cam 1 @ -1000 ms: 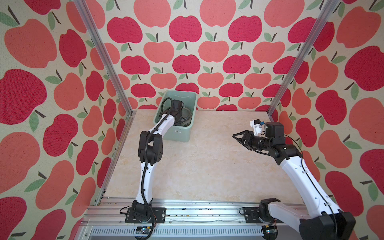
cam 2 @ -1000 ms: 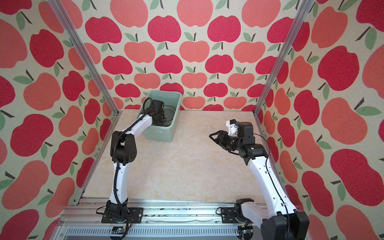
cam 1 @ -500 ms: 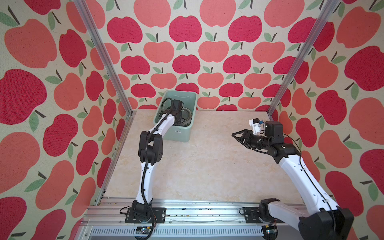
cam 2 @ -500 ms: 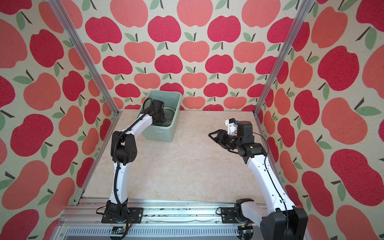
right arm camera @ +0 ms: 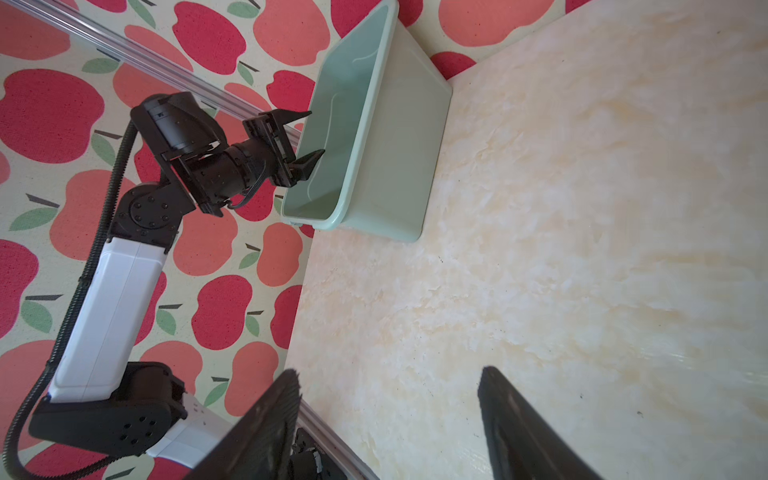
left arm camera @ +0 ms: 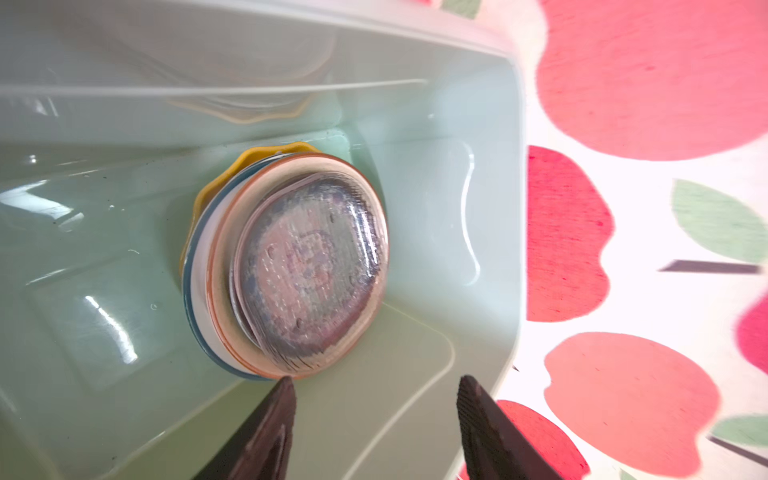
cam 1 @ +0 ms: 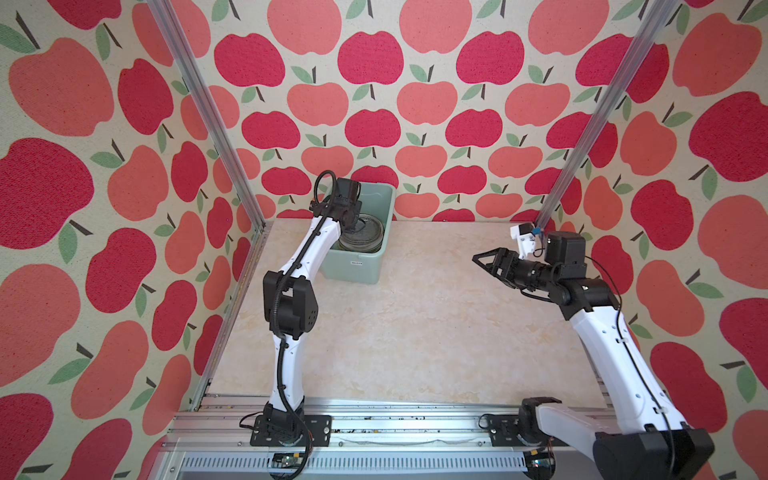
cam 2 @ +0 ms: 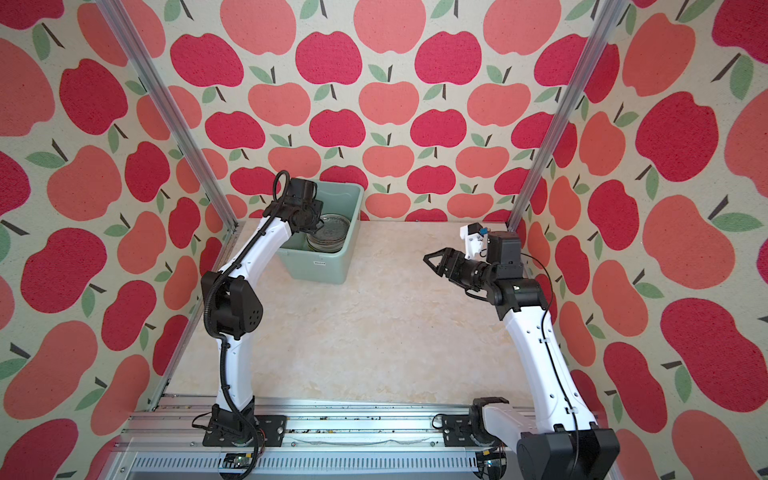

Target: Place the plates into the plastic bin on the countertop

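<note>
The pale green plastic bin (cam 1: 354,270) (cam 2: 316,270) (right arm camera: 395,145) stands at the back left of the countertop (cam 1: 415,332). Inside it lies a stack of plates (cam 1: 362,237) (cam 2: 329,233) (left arm camera: 303,270): a yellow scalloped one at the bottom, blue-rimmed and cream ones above, clear glass on top. My left gripper (left arm camera: 374,382) (cam 2: 313,226) (right arm camera: 307,135) hangs open at the bin's left rim, well above the stack, and its fingertips are clear of the plates. Over the countertop at the right, my right gripper (cam 1: 482,264) (cam 2: 430,262) (right arm camera: 388,372) is open and holds nothing.
Apple-patterned walls close in the back and both sides, with metal posts (cam 1: 208,112) (cam 1: 598,112) at the back corners. The bin sits close to the left post. An aluminium rail (cam 1: 395,428) with both arm bases runs along the front edge.
My left gripper has risen from the stack of plates to the bin's left rim. My right gripper has only shifted slightly.
</note>
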Tool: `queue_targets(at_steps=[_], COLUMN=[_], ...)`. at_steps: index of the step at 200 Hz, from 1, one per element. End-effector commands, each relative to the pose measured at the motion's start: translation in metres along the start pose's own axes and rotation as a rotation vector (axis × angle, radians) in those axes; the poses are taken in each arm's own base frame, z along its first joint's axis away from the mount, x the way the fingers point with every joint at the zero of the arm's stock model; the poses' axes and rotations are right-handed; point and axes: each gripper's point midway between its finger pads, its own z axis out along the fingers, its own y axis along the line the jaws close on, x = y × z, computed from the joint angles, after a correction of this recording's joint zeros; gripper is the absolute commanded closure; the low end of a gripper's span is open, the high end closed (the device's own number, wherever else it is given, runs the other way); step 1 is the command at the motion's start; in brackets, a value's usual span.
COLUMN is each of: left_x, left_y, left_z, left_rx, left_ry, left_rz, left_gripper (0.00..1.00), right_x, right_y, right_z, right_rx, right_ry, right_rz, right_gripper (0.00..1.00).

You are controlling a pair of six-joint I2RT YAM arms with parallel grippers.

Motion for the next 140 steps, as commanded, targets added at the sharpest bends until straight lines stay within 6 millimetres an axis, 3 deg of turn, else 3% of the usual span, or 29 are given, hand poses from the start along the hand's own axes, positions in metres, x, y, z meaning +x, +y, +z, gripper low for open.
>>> queue_targets(at_steps=[1,29,52,74,97,115,140], left_x=[-0.012,-0.021,-0.033,-0.043,-0.056,-0.077,-0.112], left_y=[-0.032,-0.065,-0.091,-0.091,-0.052,-0.002,0.077], left_z=[-0.054,-0.115,-0.184,-0.249,-0.292,-0.304,-0.306], left_rx=[0.081,0.207,0.356,0.456,0.418,0.292,0.149], left_ry=[-0.034,-0.066,-0.134,-0.245,-0.348,-0.419,-0.490], left_rz=[0.098,0.277,0.511,0.800,1.064,1.166,1.141], left_gripper=[0.35,0.34,0.34,0.28,0.18,0.08,0.00], right_x=[-0.007,-0.021,-0.031,-0.041,-0.048,-0.047,-0.038], right_y=[-0.002,0.000,0.000,-0.003,-0.012,-0.023,-0.061], right_z=[-0.014,-0.024,-0.034,-0.047,-0.061,-0.066,-0.066], right_rx=[0.049,0.056,0.079,0.138,0.218,0.287,0.444], right_ry=[-0.022,-0.078,-0.145,-0.256,-0.367,-0.406,-0.432], right_rz=[-0.057,-0.058,-0.092,-0.184,-0.301,-0.427,-0.542], right_gripper=[0.28,0.28,0.29,0.29,0.29,0.27,0.23])
